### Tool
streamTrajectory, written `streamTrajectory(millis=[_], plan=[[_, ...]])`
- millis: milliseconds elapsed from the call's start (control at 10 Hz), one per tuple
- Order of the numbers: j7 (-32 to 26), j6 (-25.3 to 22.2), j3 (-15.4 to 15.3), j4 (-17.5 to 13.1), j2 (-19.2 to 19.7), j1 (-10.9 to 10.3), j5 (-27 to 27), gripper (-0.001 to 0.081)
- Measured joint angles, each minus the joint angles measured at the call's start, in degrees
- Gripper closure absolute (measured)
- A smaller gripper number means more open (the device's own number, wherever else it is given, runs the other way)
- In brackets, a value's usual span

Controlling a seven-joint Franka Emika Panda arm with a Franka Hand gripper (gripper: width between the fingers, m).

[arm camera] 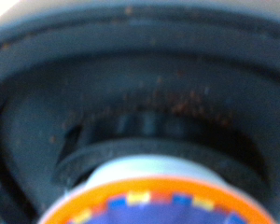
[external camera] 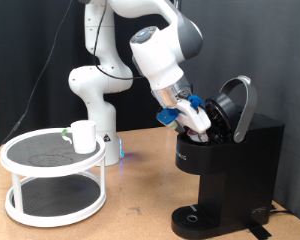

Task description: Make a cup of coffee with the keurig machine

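Exterior view: coffee machine stands on the wooden worktop at the exterior view's right, black, boxy, its domed lid hinged up and tilted back. Round drip tray at its base, nothing on it.

White arm bends down from the exterior view's top; the claw sits at the open mouth of the machine, just under the raised lid. Blue parts show at the wrist. The fingertips are hidden against the dark opening; cannot tell whether the claw is released or clenched.

White cup stands upright on the top shelf of a white two-tier round stand at the exterior view's left, well apart from the machine. Not under the spout.

Wrist view: blurred, very close. Dark curved walls of the machine's chamber fill the picture, specked with reddish-brown grains. At the lower edge a round object with an orange rim and a purple top, small coloured marks along the rim; too blurred to tell more, or whether the fingers touch it
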State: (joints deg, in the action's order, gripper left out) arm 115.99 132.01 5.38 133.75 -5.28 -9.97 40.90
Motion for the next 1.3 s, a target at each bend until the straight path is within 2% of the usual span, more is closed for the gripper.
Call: streamTrajectory(millis=[300, 600, 800, 1300], plan=[[-3.9, -5.1, 1.0, -0.5, -3.1, 0.4, 4.2, 0.0072], [-1.9, -7.3, 1.3, -0.5, -5.3, 0.5, 2.0, 0.0071], [0.8, -7.3, 0.9, -0.4, -5.0, 0.5, -0.8, 0.0071], [2.6, -6.6, -0.2, -0.3, -3.0, 0.5, -1.7, 0.0071]])
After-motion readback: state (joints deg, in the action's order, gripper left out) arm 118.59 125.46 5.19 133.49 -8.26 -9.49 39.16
